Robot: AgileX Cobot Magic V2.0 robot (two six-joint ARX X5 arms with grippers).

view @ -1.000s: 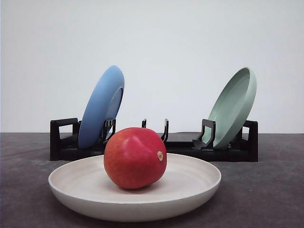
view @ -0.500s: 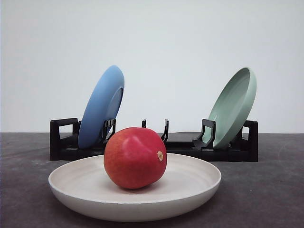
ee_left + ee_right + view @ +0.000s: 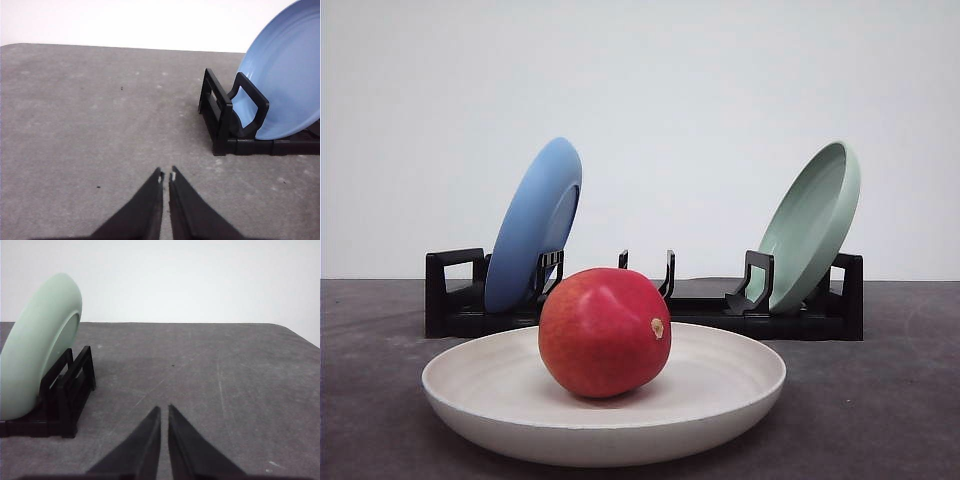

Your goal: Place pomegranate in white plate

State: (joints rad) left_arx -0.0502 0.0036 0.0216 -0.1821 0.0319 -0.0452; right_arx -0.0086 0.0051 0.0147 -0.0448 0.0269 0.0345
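I am seeing the glossy red roundish pomegranate [image 3: 604,332] sitting inside the wide shallow off-white plate [image 3: 740,400], in front of the black plastic rack [image 3: 450,300]. My left gripper [image 3: 166,176] and right gripper [image 3: 164,410] are both hanging over bare grey table [image 3: 75,125], fingers nearly together, clamping nothing.

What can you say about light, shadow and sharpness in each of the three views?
Front view: soft even light, a faint sheen on the fruit, a small shadow under it on the white plate. Left wrist view: the near fingers are dark silhouettes. Right wrist view: the green plate is slightly soft.
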